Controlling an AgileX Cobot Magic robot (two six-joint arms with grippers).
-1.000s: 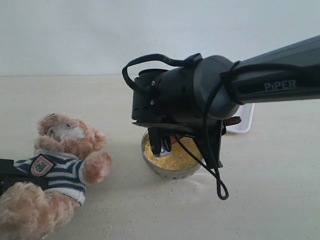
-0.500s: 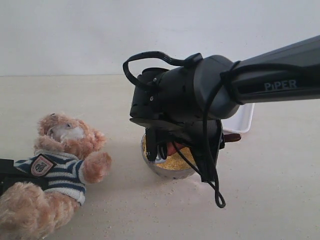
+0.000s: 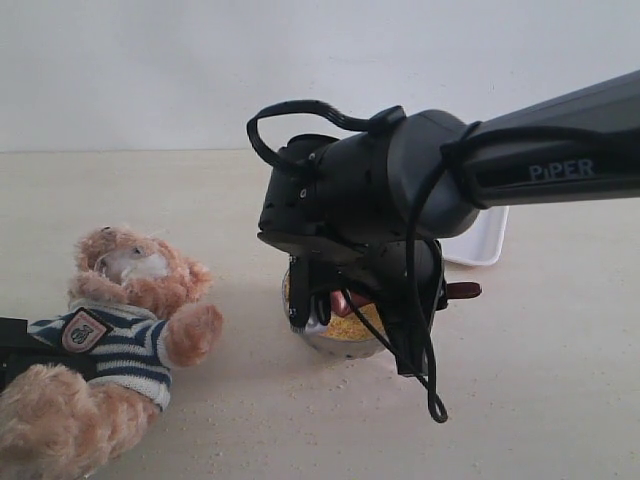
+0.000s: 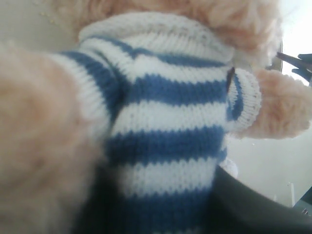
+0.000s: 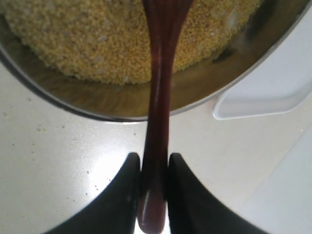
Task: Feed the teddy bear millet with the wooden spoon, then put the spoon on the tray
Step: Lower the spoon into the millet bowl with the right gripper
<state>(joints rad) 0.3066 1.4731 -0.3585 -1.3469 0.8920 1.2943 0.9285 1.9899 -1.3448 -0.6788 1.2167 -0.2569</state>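
2 right pincer (image 5: pixel 154 161) fingers (image 5: pixel 127 195) tight around the wooden spoon (image 5: pixel 160 97), clear only from its wrist; left pincer (image 3: pixel 12 342) opening unclear

Teddy bear (image 3: pixel 130 290): long-pile plush, fluffy and matt, light brown.
Shirt (image 4: pixel 165 146): ribbed knit cloth, soft and matt (individual stitches show in the left wrist view).
Wooden spoon (image 5: pixel 158 97): dark reddish-brown wood, lacquered, high gloss.
Bowl (image 5: pixel 122 103): metal, smooth, dull sheen with blurred reflections.
Millet (image 5: pixel 97 39): fine dry yellow grain, rough, matt.
Tray (image 5: pixel 263 100): white, smooth, plastic in appearance, slight sheen.
Table (image 3: pixel 540 390): pale, matt, evenly smooth.
Right gripper (image 5: pixel 154 163): fingers (image 5: pixel 119 200) black, smooth, matt.
Arm (image 3: pixel 560 150) housing: black, satin finish.
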